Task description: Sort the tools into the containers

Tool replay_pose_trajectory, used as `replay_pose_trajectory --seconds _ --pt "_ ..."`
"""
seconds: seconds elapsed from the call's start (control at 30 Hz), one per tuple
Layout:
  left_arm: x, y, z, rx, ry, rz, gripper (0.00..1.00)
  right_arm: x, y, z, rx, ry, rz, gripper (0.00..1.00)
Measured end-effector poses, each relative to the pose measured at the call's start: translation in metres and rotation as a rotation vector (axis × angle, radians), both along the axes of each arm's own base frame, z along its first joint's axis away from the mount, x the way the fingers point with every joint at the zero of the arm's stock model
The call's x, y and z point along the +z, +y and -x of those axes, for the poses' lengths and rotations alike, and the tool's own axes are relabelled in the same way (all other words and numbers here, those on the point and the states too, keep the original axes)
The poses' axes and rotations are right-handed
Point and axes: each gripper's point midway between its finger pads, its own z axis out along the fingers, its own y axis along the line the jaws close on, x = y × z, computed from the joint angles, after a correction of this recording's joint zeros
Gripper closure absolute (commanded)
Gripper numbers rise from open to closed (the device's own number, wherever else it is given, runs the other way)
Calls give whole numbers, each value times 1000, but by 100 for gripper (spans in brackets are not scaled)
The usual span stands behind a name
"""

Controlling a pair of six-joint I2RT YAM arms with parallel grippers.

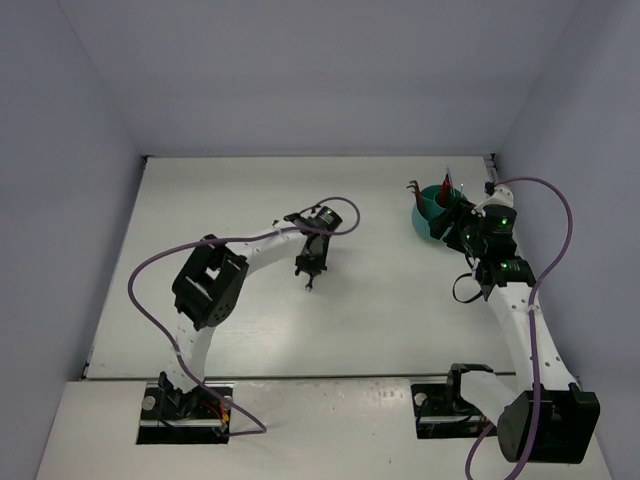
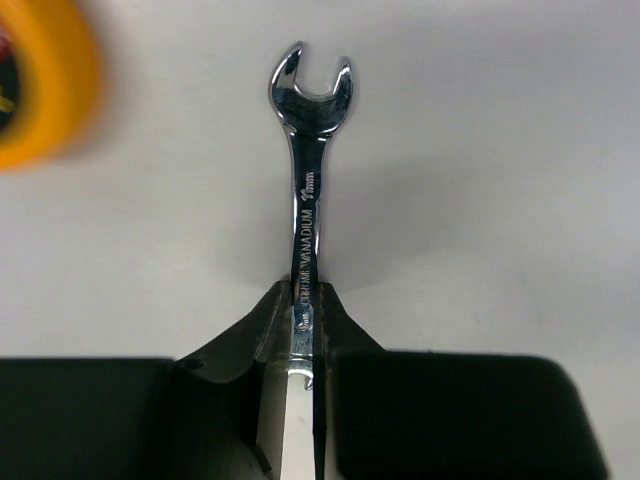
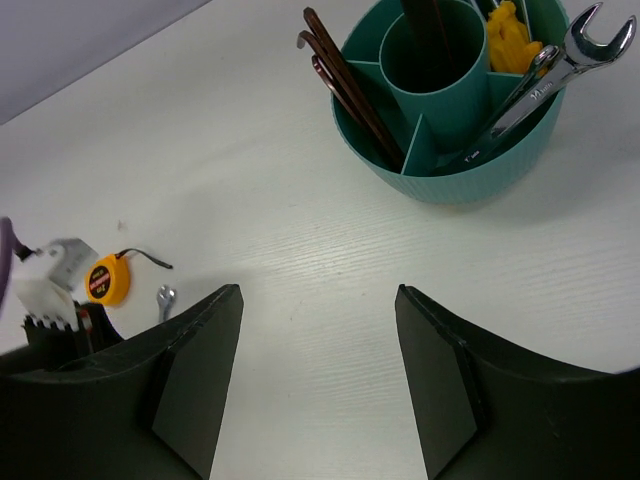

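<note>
White table (image 1: 380, 300) under pale walls, lit evenly, with little on it. Nearest the bases, mid-table, the left gripper (image 1: 309, 272) is clenched on a wrench (image 2: 308, 190). Its fingers (image 2: 255, 330) pinch the shank low down, so most of the length and the open-end head stick out ahead. Whether the wrench rests on the table or is just clear of it, I cannot tell.

That is the first risk. Smooth steel held near one end could swivel in the pinch or slide out during a lift or a swing.

The tape (image 3: 108, 280) lies just beside this grasp. A sideways start could knock it and send it rolling.

Farther off, on the right, the right gripper (image 3: 318, 300) hangs released and holds nothing, close in front of the cup (image 3: 450, 175). Carrying the wrench over could bring the two arms together there, unless the right one gives way.

The cup sits at the far right. It already holds dark hex keys (image 3: 345, 75), a yellow tool (image 3: 508, 35) and a second wrench (image 3: 545, 85) leaning out over the rim. A wrench let go high or off-centre could strike that leaning one, land in the wrong compartment, or bounce off the rim and shove the cup.
</note>
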Motion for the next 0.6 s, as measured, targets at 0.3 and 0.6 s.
replay_pose_trajectory --seconds 0.3,0.6 --pt "0 -23 64 -159 61 -19 78 -14 6 7 24 38 -10 39" --pt "0 -18 61 -192 108 -73 75 -12 9 10 38 35 -14 38"
